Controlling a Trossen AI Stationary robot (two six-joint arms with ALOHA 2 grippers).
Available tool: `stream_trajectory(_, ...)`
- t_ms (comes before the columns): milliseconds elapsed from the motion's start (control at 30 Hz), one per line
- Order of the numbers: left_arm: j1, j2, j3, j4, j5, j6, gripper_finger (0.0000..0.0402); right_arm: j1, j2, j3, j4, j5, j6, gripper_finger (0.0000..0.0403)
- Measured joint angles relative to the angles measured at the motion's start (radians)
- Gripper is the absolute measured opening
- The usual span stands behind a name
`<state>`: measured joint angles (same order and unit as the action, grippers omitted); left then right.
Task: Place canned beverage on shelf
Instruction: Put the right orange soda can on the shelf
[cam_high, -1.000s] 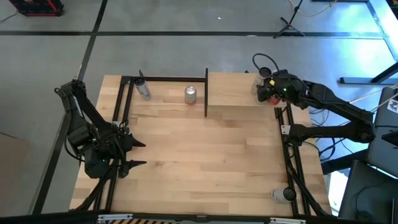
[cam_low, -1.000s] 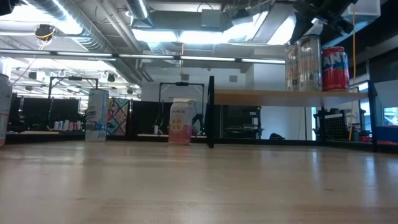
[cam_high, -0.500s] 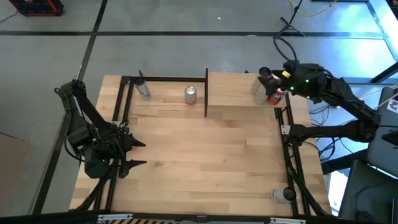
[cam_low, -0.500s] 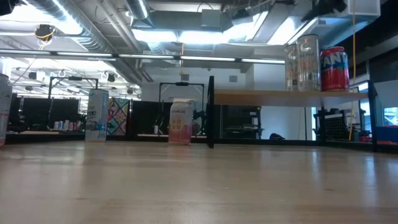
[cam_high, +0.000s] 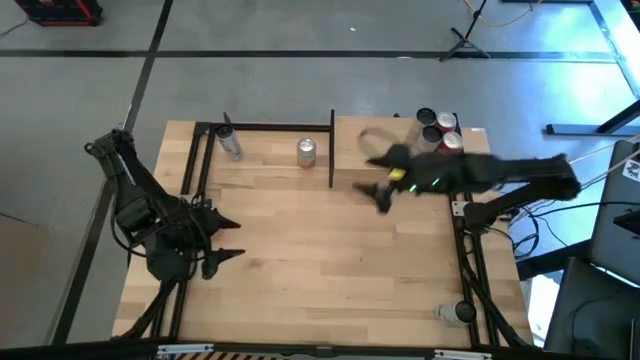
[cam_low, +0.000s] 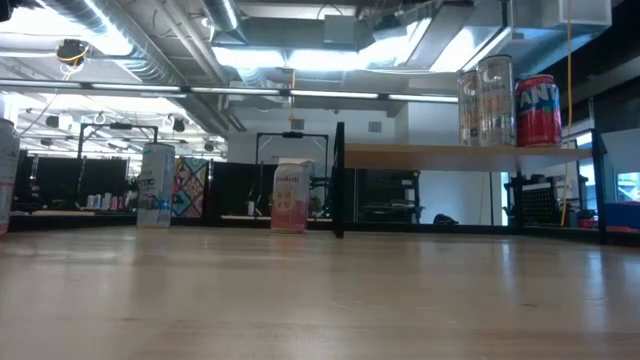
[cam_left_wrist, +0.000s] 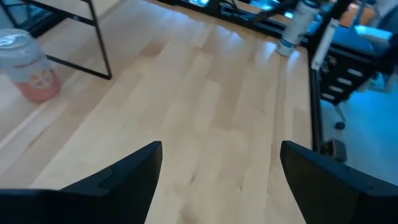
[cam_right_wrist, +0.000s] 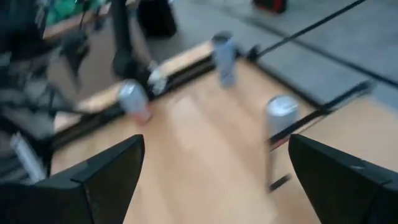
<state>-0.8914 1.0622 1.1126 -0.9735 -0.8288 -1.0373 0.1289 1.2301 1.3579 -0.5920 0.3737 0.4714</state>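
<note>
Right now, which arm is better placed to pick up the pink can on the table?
Probably the right: its open, empty gripper hangs above the shelf, just past the post from the pink can. The left gripper sits farther away.

The shelf (cam_high: 372, 140) is a pale-wood panel with thin black posts at its edges, lying in the upper right of the high view, at the table's far edge. In the low view it shows as a thin raised board (cam_low: 460, 152) at right, above the tabletop. Four cans stand upright on its right end, close together: a red can (cam_high: 451, 141) with white lettering (cam_low: 538, 111), a silvery can (cam_low: 495, 101), a third can (cam_low: 467, 108) partly hidden behind the silvery one, and a fourth seen only from above. From above their tops cluster at the shelf's far right corner (cam_high: 427, 118).
</note>
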Motion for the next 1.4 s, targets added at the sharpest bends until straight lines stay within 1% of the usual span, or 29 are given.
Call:
stream_trajectory(133,0.071,0.0,0.0,0.003,0.001,0.001,0.0316,0.097,0.09,0.0,0.05,-0.001,0.022,0.0385)
stream_trajectory(267,0.154,0.0,0.0,0.023,0.03,0.041,0.0316,0.156,0.143,0.0,0.058,-0.002,0.03,0.0385)
stream_trajectory(433,0.275,0.0,0.0,0.12,0.077,0.16,0.0316,0.175,0.134,-0.001,0.06,-0.001,0.013,0.0385)
stream_trajectory(533,0.371,0.006,0.0,0.177,0.112,0.229,0.0316,0.173,0.117,-0.001,0.055,-0.032,-0.028,0.0385)
stream_trajectory(667,0.507,0.036,0.0,0.229,0.224,0.299,0.0316,0.173,0.092,-0.001,0.028,-0.059,-0.084,0.0385)
stream_trajectory(867,0.698,0.105,0.0,0.282,0.433,0.313,0.0316,0.172,0.04,-0.001,0.004,-0.098,-0.216,0.0385)
stream_trajectory(1000,0.81,0.146,0.0,0.324,0.552,0.354,0.0316,0.172,-0.002,-0.001,-0.033,-0.103,-0.256,0.0385)
stream_trajectory(1167,0.941,0.164,0.0,0.343,0.649,0.416,0.0316,0.172,-0.047,-0.001,-0.101,-0.052,-0.266,0.0385)
stream_trajectory(1267,1.02,0.163,0.0,0.344,0.664,0.484,0.0316,0.172,-0.058,-0.001,-0.142,-0.024,-0.255,0.0385)
stream_trajectory(1400,1.132,0.175,0.0,0.367,0.695,0.603,0.0316,0.172,-0.058,-0.001,-0.183,0.003,-0.188,0.0386)
